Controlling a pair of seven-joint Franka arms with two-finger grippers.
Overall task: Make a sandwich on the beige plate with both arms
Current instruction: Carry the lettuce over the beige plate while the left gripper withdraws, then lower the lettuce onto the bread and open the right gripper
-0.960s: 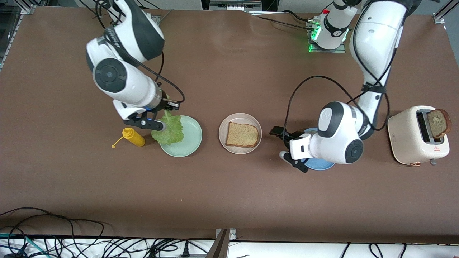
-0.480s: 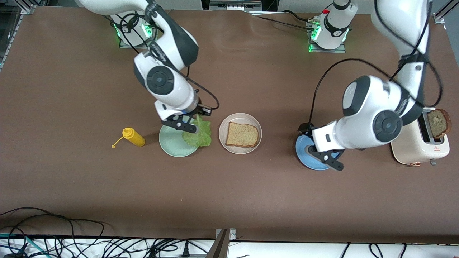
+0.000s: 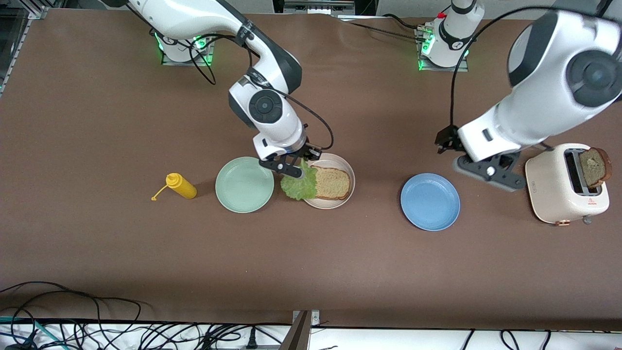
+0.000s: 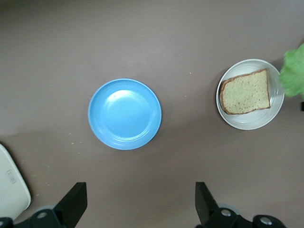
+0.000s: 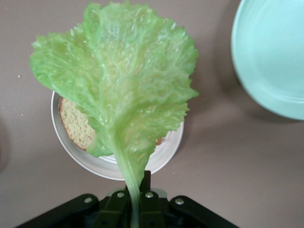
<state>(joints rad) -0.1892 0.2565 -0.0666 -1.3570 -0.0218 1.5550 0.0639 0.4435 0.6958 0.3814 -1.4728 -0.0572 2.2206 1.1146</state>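
The right gripper (image 3: 291, 169) has its fingers clamped on the stem of a lettuce leaf (image 3: 300, 184), which hangs over the edge of the beige plate (image 3: 340, 160) toward the right arm's end. On that plate lies one bread slice (image 3: 331, 183), partly covered by the leaf. The mint plate (image 3: 244, 184) sits just beside it, with a yellow bottle (image 3: 180, 186) farther toward the right arm's end. The left gripper (image 3: 491, 172) hangs with fingers (image 4: 73, 204) spread apart over bare counter (image 3: 311, 262) between the blue plate (image 3: 430, 201) and the toaster (image 3: 563, 183), which holds a second slice (image 3: 594, 166).
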